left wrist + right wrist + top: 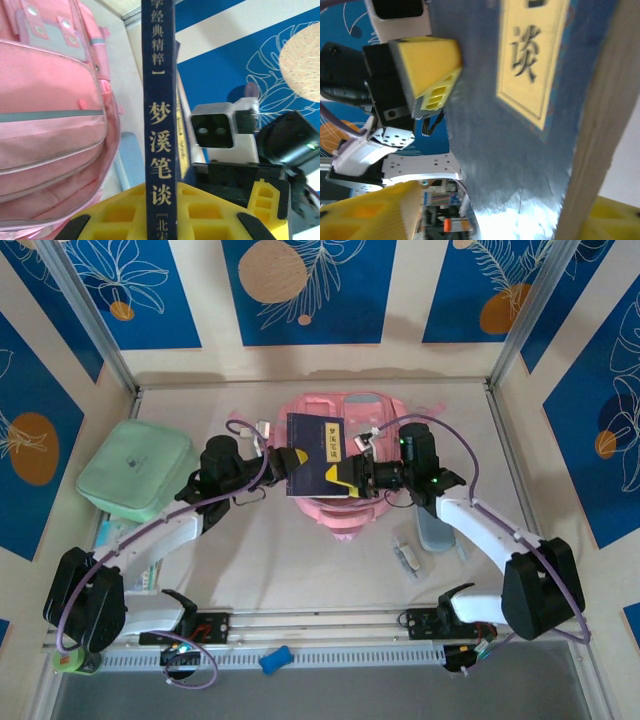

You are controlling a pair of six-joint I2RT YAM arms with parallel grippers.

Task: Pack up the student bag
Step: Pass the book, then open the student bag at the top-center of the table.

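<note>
- The student bag point(335, 405) lies at the middle of the tabletop's far edge, its length running from that edge toward you. You see its pink zip pockets up close in the left wrist view point(50, 125).
- A dark blue book point(312, 445) hangs just above the bag, cover up. Its long side runs roughly the same way as the bag's.
- Your left claw point(287, 462) is clamped narrow on the book at its spine point(160, 125), so this arm carries the load.
- Your right claw point(352, 476) comes in from the other side at the book's near right corner. Its yellow fingers point(365, 215) stand part-way apart astride the book, with a gap showing beside one, so judge it not gripping.
- The bag lies straight below both claws, but the coming move is to hand the book across. The right arm is the one placed to take it.
- The book hides the bag's middle from above, and you cannot tell which pocket is open, or whether any is.
- The mint green case point(135, 470) sits by the tabletop's left edge, well apart from the bag.
</note>
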